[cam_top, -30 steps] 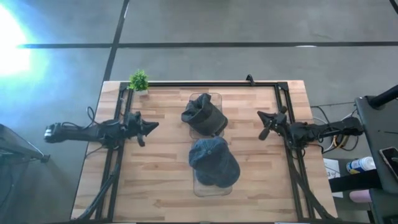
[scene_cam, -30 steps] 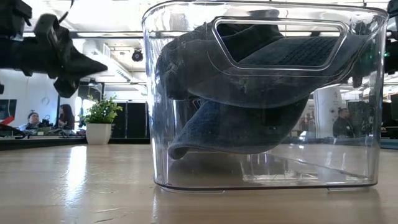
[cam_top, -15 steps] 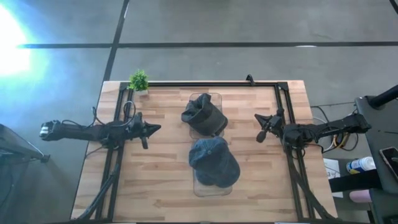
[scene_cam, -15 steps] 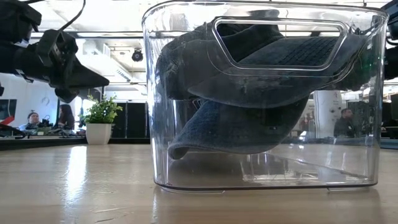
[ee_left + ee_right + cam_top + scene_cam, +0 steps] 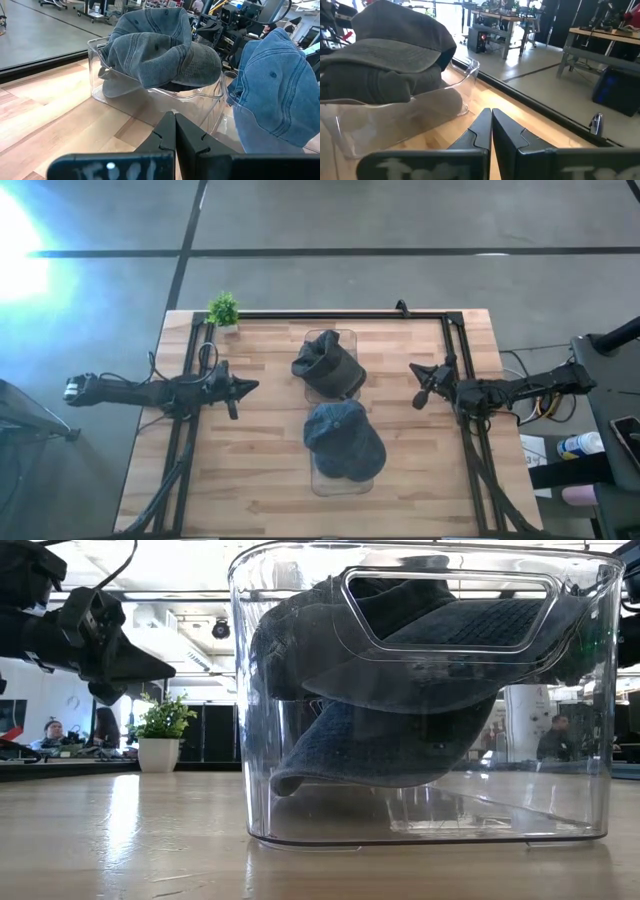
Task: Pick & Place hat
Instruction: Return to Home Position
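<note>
Two clear plastic bins stand on the table's midline. The far bin (image 5: 330, 340) holds a pile of dark grey-blue caps (image 5: 328, 367), which spills over its rim. The near bin (image 5: 340, 480) holds blue denim caps (image 5: 344, 440), seen pressed against its wall in the low view (image 5: 420, 690). My left gripper (image 5: 250, 387) hovers shut to the left of the bins, pointing toward them; its wrist view shows the far pile (image 5: 160, 55) and a blue cap (image 5: 275, 85). My right gripper (image 5: 416, 388) hovers shut to the right, facing the far bin's caps (image 5: 385, 55).
A small potted plant (image 5: 224, 310) stands at the table's far left corner. A black frame rail (image 5: 330, 314) runs along the far edge and both sides. Bare wood (image 5: 250, 470) lies left and right of the bins. People sit in the room beyond (image 5: 75, 732).
Both grippers have lowered slightly, then held still. The caps and bins have not moved.
</note>
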